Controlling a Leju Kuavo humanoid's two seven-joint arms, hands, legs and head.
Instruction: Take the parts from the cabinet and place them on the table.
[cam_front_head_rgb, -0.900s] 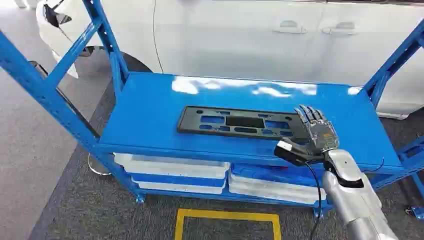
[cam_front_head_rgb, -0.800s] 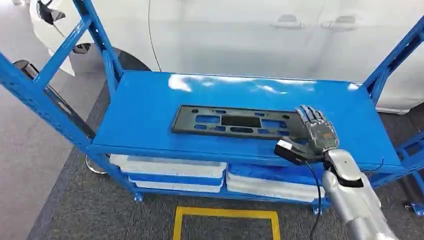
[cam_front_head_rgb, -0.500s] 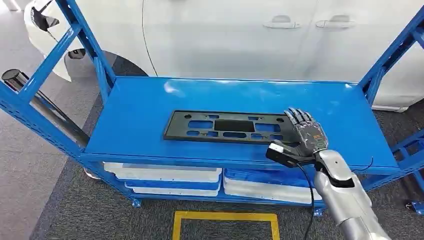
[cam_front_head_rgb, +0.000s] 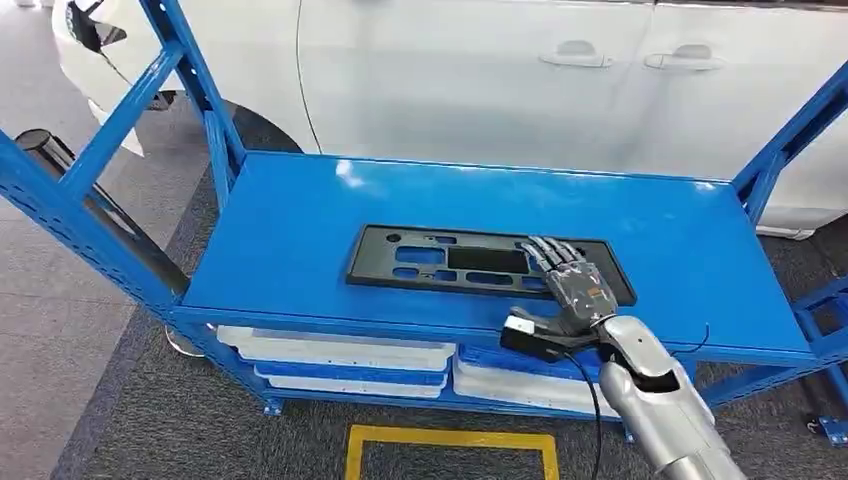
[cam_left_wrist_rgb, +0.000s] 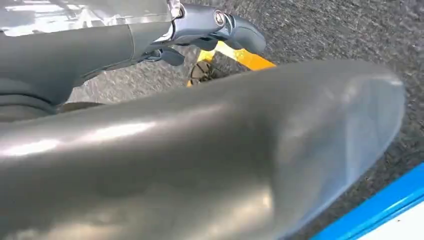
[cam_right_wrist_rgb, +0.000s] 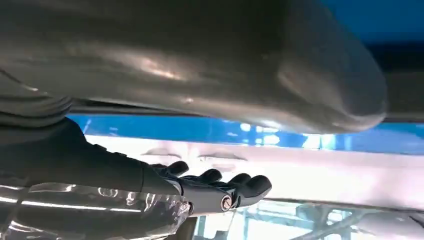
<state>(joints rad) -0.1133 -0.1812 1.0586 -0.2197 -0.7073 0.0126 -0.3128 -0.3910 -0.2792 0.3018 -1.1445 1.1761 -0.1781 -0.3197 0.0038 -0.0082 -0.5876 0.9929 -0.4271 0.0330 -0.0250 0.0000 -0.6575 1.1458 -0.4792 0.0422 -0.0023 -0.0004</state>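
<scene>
— Head view first. Where is the part?

— Lying flat on the top shelf (cam_front_head_rgb: 290, 215) of the blue cabinet: a long black plate (cam_front_head_rgb: 440, 260) with cut-outs, parallel to the front edge, roughly mid-shelf.

— And the right hand (cam_front_head_rgb: 572, 290)?

— Reaching in from below on a silver arm, stretched over the plate's right end. Fingers (cam_front_head_rgb: 552, 254) straight and slightly apart, lying above the plate; thumb (cam_front_head_rgb: 530, 336) out at the front lip of the shelf, below the plate. Spread, closed on nothing. Cannot tell whether touching the plate or just over it.

— Around the cabinet?

— White trays (cam_front_head_rgb: 340, 352) on the lower level, a white car (cam_front_head_rgb: 480, 80) right behind, a yellow floor marking (cam_front_head_rgb: 452, 436) on grey carpet in front.

— Left wrist view?

— Left hand (cam_left_wrist_rgb: 107, 65) above the carpet, holding nothing. Broad grey thumb (cam_left_wrist_rgb: 210, 160) well apart from the darker fingers (cam_left_wrist_rgb: 227, 27). Between them a strip of yellow tape (cam_left_wrist_rgb: 247, 58); a blue edge (cam_left_wrist_rgb: 372, 210) in one corner.

— Right wrist view?

— Same hand up close: dark fingers (cam_right_wrist_rgb: 227, 186) extended side by side, thick thumb (cam_right_wrist_rgb: 200, 65) well apart from them, glossy blue shelf surface (cam_right_wrist_rgb: 210, 131) showing in the gap. Nothing gripped between them. Plate not clearly made out here.
</scene>
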